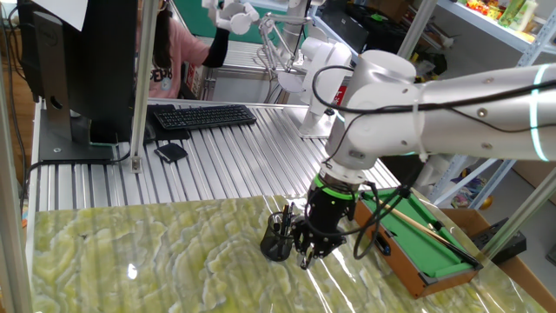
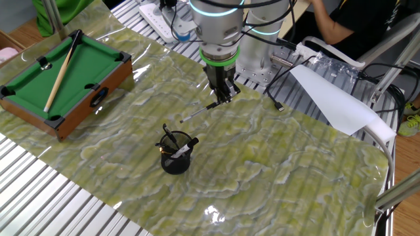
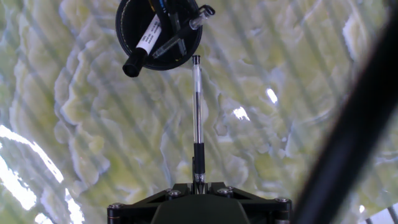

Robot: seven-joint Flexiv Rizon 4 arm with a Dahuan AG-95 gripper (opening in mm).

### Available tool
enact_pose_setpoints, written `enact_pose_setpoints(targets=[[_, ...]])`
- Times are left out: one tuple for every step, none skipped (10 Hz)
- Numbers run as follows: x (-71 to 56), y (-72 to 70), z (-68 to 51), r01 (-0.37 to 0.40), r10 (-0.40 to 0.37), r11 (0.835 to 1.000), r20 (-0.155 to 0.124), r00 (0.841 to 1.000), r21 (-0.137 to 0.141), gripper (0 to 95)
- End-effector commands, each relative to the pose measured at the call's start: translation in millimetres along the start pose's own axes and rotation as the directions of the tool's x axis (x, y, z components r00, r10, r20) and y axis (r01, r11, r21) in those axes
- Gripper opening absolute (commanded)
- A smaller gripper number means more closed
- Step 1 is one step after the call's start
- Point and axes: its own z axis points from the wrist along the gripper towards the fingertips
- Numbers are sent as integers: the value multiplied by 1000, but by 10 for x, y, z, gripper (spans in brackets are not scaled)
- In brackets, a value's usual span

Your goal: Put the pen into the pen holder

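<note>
Pen [image 3: 197, 106]: slim, clear-barrelled with a dark grip section, pinched at its dark end between my gripper [image 2: 222, 99] fingers, which are pressed together on it. It hangs clear of the mat, sloping down and away from my fingers, its free end pointing toward the pen holder [image 2: 176, 160] and stopping just short of the rim in the hand view. Pen holder: small black mesh cup, upright on the green-yellow marbled mat [image 2: 275, 164], already holding several dark pens and one white-labelled marker [image 3: 144, 43] leaning against its rim. Relative to the pen holder, my gripper sits just beside and above it, pointing downward. Toy pool table [image 2: 59, 85]: green felt, wooden frame, a tan cue [image 2: 60, 73] lying across it, well apart from the pen holder at the mat's edge. Keyboard [image 1: 203, 116]: black, far from the pen holder, on the ribbed metal surface beyond the mat.
</note>
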Motion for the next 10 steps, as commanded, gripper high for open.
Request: enact_pose_setpoints(targets=[[-4,2,-3,-17,17,1000,14,1000,-7,0],[-4,2,-3,-27,27,1000,21,999,-9,0],[-4,2,-3,-33,33,999,24,999,-9,0],[-4,2,-3,-34,35,999,23,999,-11,0],[-4,2,-3,-37,37,999,25,999,-12,0],[-4,2,-3,-36,37,999,34,999,-17,0],[-4,2,-3,-35,36,999,42,998,-23,0],[-4,2,-3,-33,35,999,49,998,-28,0],[-4,2,-3,-39,40,999,54,998,-29,0],[-4,2,-3,-43,45,999,57,997,-31,0]])
